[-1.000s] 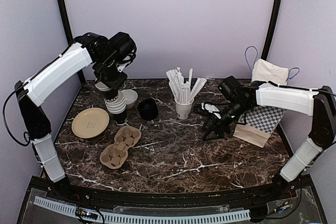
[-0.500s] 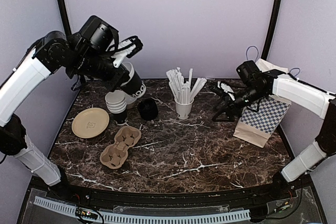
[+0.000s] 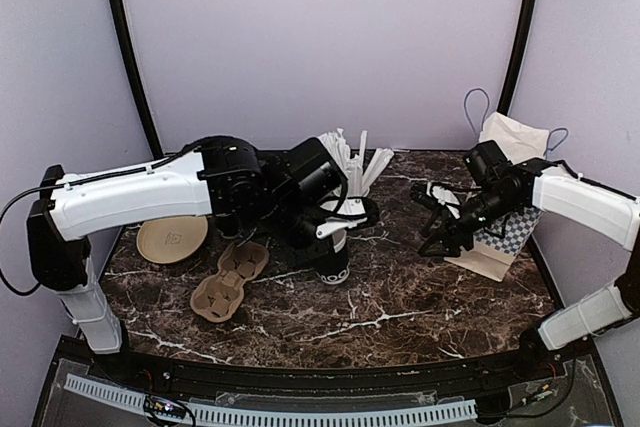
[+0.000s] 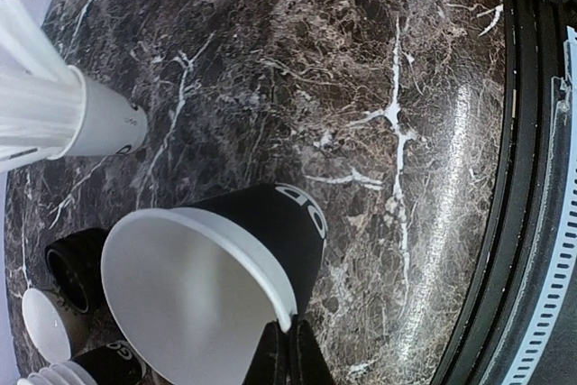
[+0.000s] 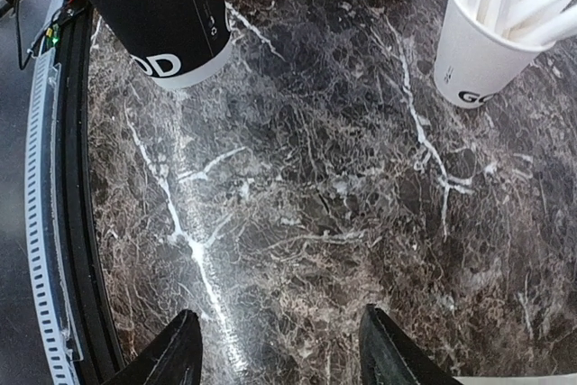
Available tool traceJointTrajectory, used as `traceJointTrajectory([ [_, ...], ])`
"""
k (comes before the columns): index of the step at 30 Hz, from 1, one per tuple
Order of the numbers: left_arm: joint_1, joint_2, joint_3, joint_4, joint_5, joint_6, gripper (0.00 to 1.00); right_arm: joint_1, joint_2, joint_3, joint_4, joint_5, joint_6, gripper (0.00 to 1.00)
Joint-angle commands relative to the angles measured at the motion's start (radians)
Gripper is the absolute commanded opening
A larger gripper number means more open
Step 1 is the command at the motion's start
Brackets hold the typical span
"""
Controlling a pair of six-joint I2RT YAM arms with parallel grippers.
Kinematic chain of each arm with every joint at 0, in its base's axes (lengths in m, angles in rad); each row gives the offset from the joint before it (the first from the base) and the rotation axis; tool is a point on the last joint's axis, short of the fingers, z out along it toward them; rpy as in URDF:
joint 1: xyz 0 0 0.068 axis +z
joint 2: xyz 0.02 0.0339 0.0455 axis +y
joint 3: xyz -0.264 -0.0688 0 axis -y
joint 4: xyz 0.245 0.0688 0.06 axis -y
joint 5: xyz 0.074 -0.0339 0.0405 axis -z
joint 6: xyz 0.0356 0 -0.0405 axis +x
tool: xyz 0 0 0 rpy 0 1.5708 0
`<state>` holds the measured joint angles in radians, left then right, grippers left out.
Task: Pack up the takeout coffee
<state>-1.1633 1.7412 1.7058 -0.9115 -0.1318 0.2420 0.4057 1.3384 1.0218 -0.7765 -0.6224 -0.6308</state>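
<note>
Left wrist view: the takeout coffee cup [image 4: 194, 299] is seen from above, lidless, with its white inside bare. Its rim is pinched between the pressed-together fingers of the left gripper [image 4: 288, 356]. The cup is held over the middle of the marble table [image 5: 315, 196], in front of the straw cup [image 5: 469, 51], to the right of the cardboard carrier [image 3: 228, 279] and well apart from the paper bag [image 3: 497, 242] on the right. Whether its base touches the marble cannot be told.

The right gripper [image 5: 279, 358] hangs just in front of the bag with its fingers spread and nothing between them.

The cup is judged to be light and empty, with a thin paper wall that would dent under a hard squeeze and a coated outside that may slip. The rolled rim is likely its stiffest part, so a pinch there is sound while no lid is fitted. Once it is capped, a hold around the body below the lid would be safer, since a grip on the lid could pop it off.

The mouth points up and the white-banded base down. The long axis runs near vertical but leans, as is seen from the right wrist, so the cup would need to be levelled before it is set down
</note>
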Motion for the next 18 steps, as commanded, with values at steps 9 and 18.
traceJointTrajectory([
  [9, -0.028, 0.202, 0.040, 0.070, -0.060, 0.077, 0.00, 0.001, -0.062, -0.189, 0.169, 0.098, 0.014, 0.60],
  [18, -0.036, 0.263, 0.086, 0.044, -0.030, 0.083, 0.04, 0.002, -0.043, -0.193, 0.193, 0.087, 0.020, 0.60],
])
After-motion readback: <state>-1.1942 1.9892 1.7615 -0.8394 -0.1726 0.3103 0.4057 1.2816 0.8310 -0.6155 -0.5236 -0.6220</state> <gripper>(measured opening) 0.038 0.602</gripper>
